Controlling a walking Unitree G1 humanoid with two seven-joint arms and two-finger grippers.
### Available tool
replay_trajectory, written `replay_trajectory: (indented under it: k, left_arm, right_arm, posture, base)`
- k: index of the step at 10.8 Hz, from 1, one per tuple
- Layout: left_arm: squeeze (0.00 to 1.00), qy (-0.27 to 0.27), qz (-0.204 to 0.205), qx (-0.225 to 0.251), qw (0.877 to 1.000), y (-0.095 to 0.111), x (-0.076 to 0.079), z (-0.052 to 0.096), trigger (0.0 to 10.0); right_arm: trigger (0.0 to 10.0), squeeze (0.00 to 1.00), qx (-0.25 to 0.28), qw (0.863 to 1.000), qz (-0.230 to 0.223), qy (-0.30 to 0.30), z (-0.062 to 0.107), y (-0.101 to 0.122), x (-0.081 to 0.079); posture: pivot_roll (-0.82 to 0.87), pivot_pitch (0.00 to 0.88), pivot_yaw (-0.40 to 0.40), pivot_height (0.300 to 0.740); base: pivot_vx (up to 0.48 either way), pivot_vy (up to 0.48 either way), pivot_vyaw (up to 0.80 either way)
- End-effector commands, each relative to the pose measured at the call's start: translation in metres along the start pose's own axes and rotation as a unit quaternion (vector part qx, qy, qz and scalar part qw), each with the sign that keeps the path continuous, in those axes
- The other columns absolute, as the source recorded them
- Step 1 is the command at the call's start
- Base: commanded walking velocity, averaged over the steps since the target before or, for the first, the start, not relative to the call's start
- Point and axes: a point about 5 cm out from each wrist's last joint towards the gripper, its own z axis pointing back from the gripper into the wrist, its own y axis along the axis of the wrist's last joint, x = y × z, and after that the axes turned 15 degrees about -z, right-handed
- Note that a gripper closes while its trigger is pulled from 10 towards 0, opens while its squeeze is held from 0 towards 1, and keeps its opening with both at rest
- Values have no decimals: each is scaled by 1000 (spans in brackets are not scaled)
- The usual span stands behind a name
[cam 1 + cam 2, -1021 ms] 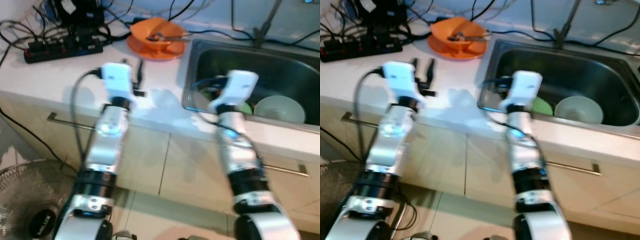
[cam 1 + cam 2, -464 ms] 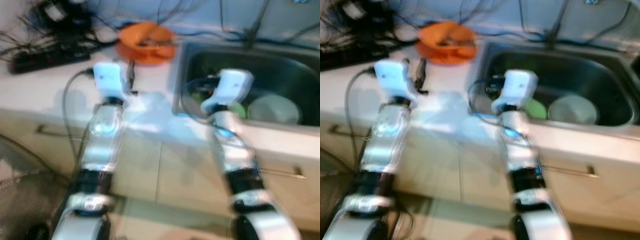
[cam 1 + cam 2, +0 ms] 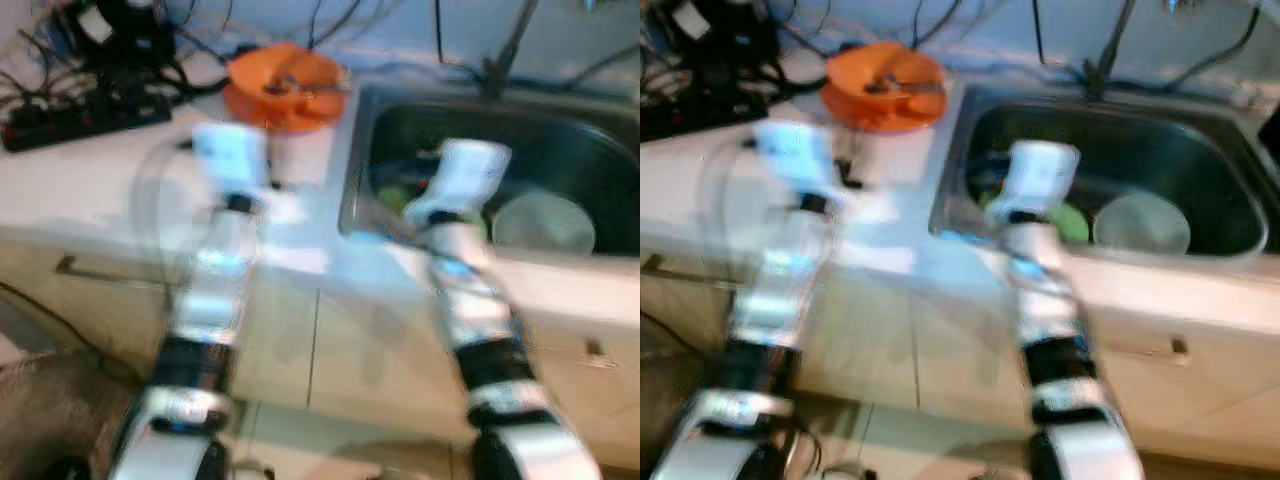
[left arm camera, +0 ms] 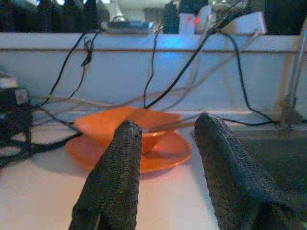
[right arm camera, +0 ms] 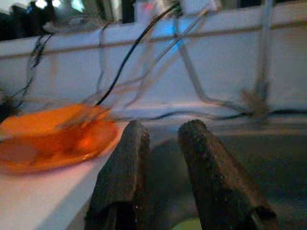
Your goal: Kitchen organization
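An orange bowl (image 3: 290, 72) with a utensil in it stands on an orange plate (image 4: 158, 155) on the white counter, left of the steel sink (image 3: 590, 150). A pale bowl (image 3: 545, 222) and something green (image 3: 1072, 220) lie in the sink. My left gripper (image 4: 170, 127) hovers low over the counter, open and holding nothing, pointing at the orange dishes a short way ahead. The left arm (image 3: 225, 230) is blurred. My right gripper (image 5: 165, 128) is open and holds nothing. It hangs over the sink's left part, and its wrist (image 3: 465, 175) hides the fingers in the eye views.
A black power strip (image 3: 85, 110) and a tangle of cables (image 3: 130, 35) fill the counter's back left. The faucet (image 3: 505, 60) rises behind the sink. Cupboard fronts with a bar handle (image 3: 100, 272) lie below the counter edge. The counter (image 3: 90, 170) is bare left of my left arm.
The whole picture has shifted and blurred, so the camera moved. The left arm is now smeared by motion. Both grippers hold nothing, as before.
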Motion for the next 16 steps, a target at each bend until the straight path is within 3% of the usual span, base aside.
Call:
replay_trajectory:
  k: [1,4,6,13,16]
  left_arm:
    - [0,10,-8,1,1000,0,-9,-1,10000]
    - [0,11,-10,1,1000,1,-9,-1,10000]
    - [0,10,-10,1,1000,1,-9,-1,10000]
    - [0,8,-10,2,1000,2,-8,-2,10000]
    - [0,6,-10,3,1000,2,-9,-2,10000]
  right_arm:
    - [10000,0,7,1000,-8,14,-1,2,-11]
    - [10000,0,7,1000,7,20,-1,2,-11]
    - [10000,0,9,1000,11,28,0,2,-13]
    - [10000,0,-1,1000,-17,9,-1,0,-9]
    - [10000,0,3,1000,-10,13,-2,0,-10]
  posture:
    - [61,77,-39,740]
    - [62,79,-39,740]
    - [61,78,-39,740]
    - [64,77,-39,740]
    - [63,71,-37,740]
  base:
    - [274,0,0]
    - [273,0,0]
    - [274,0,800]
    - [279,0,0]
    - [287,0,-475]
